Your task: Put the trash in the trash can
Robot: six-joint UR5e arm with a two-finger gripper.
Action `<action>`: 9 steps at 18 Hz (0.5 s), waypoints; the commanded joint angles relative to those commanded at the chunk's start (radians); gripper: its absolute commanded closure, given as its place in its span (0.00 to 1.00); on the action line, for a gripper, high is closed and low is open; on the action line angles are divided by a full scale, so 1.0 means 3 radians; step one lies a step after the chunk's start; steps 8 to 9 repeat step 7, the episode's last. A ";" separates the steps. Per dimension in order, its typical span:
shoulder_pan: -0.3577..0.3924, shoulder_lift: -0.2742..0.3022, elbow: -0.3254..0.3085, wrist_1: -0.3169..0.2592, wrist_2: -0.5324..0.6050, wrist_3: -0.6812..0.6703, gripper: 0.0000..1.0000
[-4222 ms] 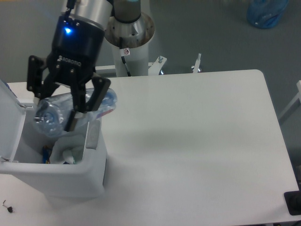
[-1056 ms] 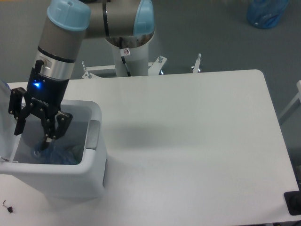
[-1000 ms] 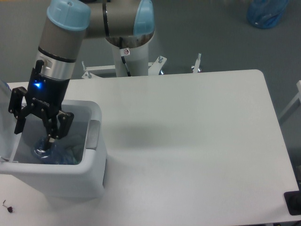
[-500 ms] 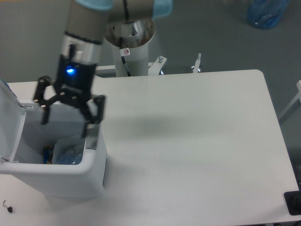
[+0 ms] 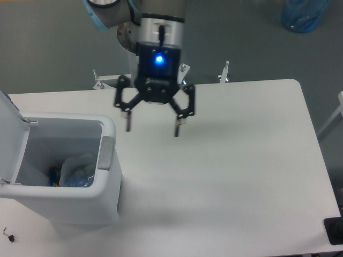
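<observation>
One crushed bottle (image 5: 76,170) inside the lid-up trash can (image 5: 110,198), its long axis unclear, one hand (image 5: 152,128) spread wide, empty, above the table (image 5: 241,171).

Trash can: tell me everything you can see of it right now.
The trash can is a white rectangular plastic bin with rounded corners at the table's left edge. Its flip lid stands open on the left; a grey latch tab sits on the right rim. Inside lie the crushed bottle and something blue. The gripper is clear of it.
</observation>
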 joint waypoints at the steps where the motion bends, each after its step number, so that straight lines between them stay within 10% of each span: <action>1: 0.0000 0.0005 0.0005 -0.0062 0.0092 0.0057 0.00; 9: -0.0036 0.0036 0.0005 -0.0118 0.0568 0.0446 0.00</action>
